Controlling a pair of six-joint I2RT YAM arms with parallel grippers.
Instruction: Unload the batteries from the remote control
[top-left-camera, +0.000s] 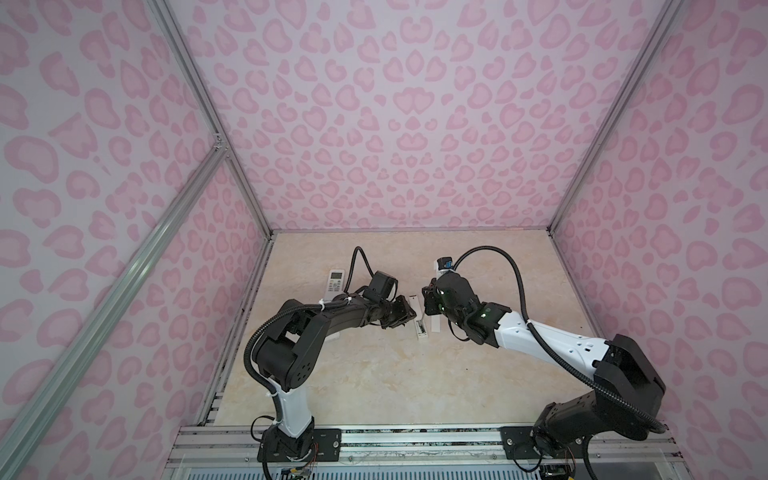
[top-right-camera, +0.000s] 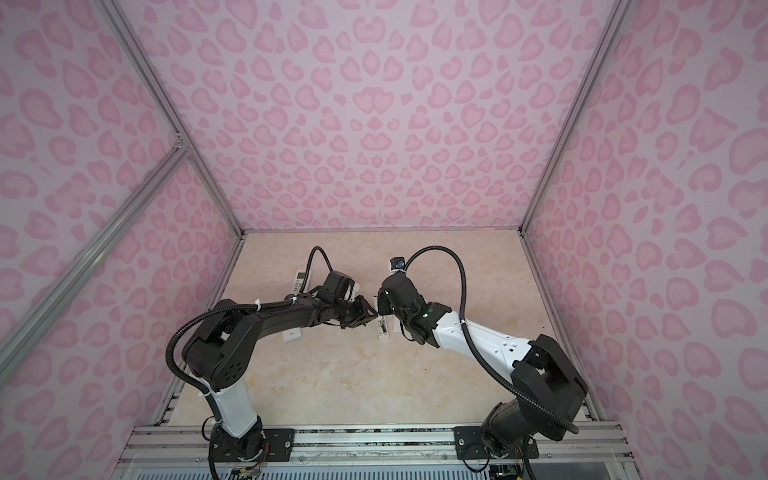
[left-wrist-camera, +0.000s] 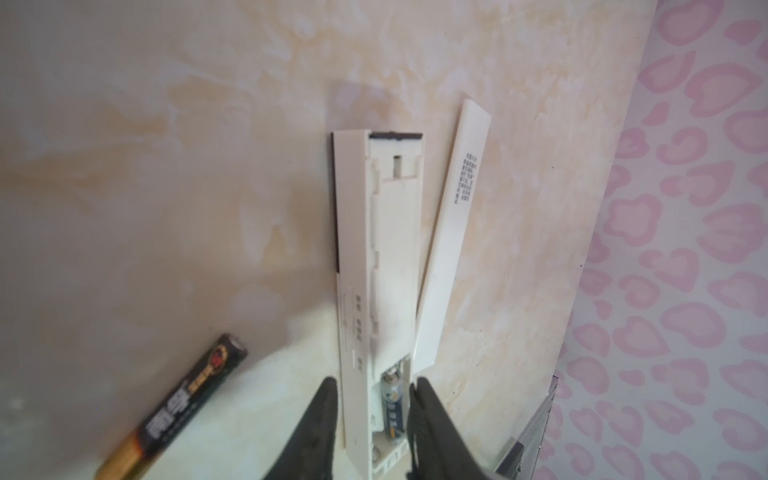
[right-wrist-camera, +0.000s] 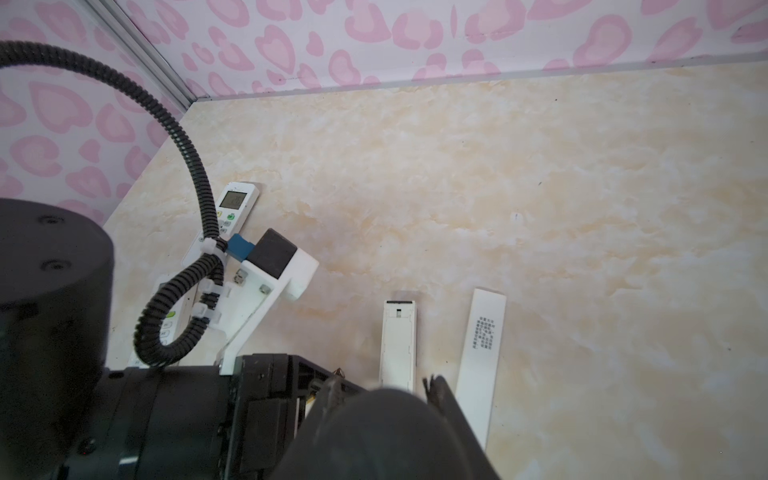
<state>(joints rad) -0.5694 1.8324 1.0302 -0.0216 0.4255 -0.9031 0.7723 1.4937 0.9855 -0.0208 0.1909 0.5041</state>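
Finding two batteries, both in the left wrist view. Noting the black battery (left-wrist-camera: 183, 411), gold at one end, with white lettering and a red emblem, lying loose and slantwise on the table (left-wrist-camera: 166, 166) just left of the near end of the slim white remote (left-wrist-camera: 395, 257). Noting the seated battery (left-wrist-camera: 392, 405), silver with a blue label, lying lengthwise in the open compartment at that same near end. Recording the remote as lying back-up near mid-table, with the cover plate (left-wrist-camera: 453, 237) just right of it. Seeing the left gripper (left-wrist-camera: 375, 380) with jaws partly parted, fingers (left-wrist-camera: 322, 419) flanking the remote's near end without visibly clamping it, holding nothing. Marking the black battery as blurred and its gold end as cut off by the frame edge. Failing to make out either battery in both top views. Failing to tell the jaw state of the right gripper (top-left-camera: 427, 302), standing just right of the remote: showing only as a dark mass in a top view and out of focus in its own wrist view.
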